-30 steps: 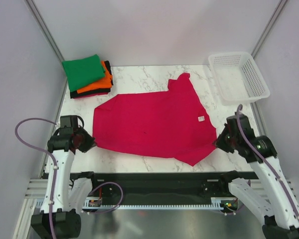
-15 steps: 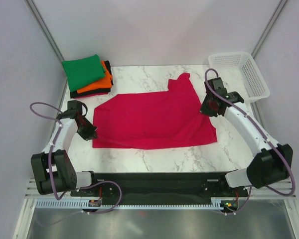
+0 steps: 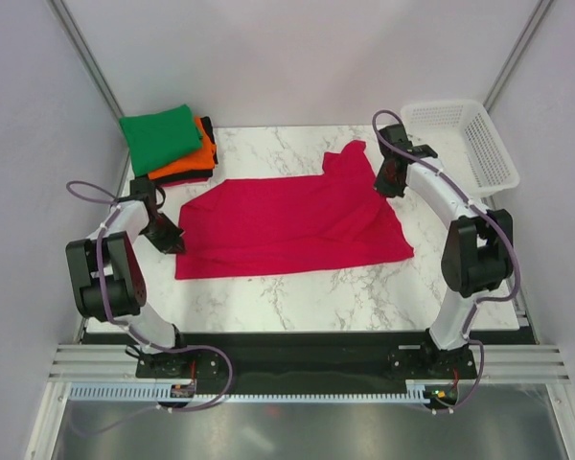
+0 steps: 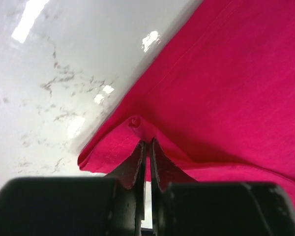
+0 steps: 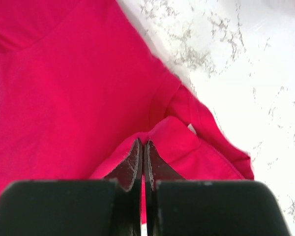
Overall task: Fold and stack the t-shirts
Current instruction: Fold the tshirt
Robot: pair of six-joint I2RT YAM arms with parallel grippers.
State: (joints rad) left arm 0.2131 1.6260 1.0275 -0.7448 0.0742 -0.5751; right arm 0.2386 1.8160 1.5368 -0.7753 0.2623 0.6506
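Pink tee (image 3: 297,225) partly folded on tabletop (image 3: 297,287); your left jaws and right jaws each pinch its edge. Stack (image 3: 168,149) done far-left; left for you: finish folds, add tee

A crimson-pink cloth t-shirt (image 3: 297,225) lies spread across the middle of the white marble-patterned counter (image 3: 297,297). The left end effector (image 3: 171,241) meets its left edge. The right end effector (image 3: 384,185) sits at its upper right edge, just below one sleeve. At upper left, a folded green t-shirt (image 3: 159,137) tops a folded orange t-shirt (image 3: 194,159) and a folded black t-shirt (image 3: 172,179). A white plastic lattice basket (image 3: 489,153) stands at upper right.
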